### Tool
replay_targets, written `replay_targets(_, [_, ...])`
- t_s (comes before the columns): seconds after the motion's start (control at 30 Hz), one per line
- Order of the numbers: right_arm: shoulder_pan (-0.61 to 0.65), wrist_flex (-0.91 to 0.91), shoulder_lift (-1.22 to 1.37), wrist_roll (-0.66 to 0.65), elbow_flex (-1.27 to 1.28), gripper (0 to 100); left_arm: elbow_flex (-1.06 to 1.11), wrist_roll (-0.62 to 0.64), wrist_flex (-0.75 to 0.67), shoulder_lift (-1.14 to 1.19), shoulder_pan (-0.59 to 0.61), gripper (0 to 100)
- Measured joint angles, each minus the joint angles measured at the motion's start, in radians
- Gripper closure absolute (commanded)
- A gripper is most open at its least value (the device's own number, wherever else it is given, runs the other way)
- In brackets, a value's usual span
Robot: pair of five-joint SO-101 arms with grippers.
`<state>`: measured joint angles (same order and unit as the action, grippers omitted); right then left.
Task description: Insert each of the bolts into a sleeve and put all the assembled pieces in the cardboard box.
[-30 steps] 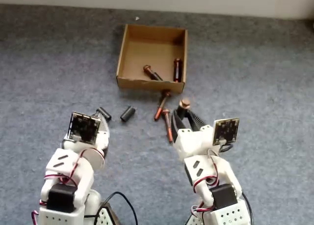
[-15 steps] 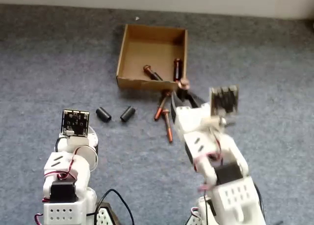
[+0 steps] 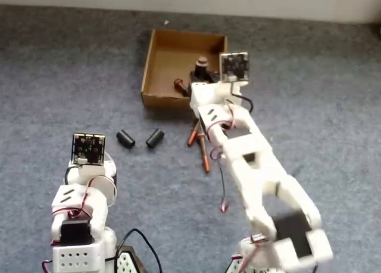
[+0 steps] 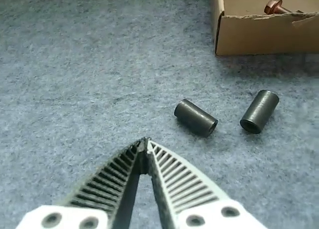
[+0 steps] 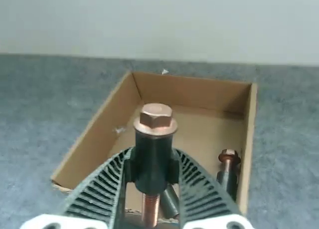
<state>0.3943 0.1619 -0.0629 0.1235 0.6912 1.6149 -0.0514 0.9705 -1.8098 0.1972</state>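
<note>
So the cardboard box point(image 3: 156, 59) sits right under my right claw point(image 3: 200, 78). That claw is clamped snug around the sleeve of an assembled piece point(image 5: 152, 161), bolt head up, long axis pretty much vertical. The drop looks like straight down onto the box floor. I think it'd land clear of the finished piece point(image 5: 228, 171) lying in there, but that's hard to judge from here. My left claw point(image 4: 145, 144) is pinched closed on nothing, and it's the one nearer the loose sleeves point(image 4: 196, 117) out front.

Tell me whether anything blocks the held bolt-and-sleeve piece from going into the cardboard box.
Nothing visible does. The right gripper holds the piece upright over the open cardboard box; two finished pieces lie inside, leaving room beside them.
</note>
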Motion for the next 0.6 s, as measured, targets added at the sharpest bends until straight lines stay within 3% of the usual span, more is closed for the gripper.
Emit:
replay_targets(0.2, [0.000, 0.029, 0.221, 0.000, -0.104, 88.4, 0.000, 0.000, -0.002, 0.000, 0.011, 99])
replay_targets(0.6, [0.000, 0.031, 0.236, -0.060, -0.112, 87.9, 0.000, 0.000, -0.002, 0.000, 0.012, 99])
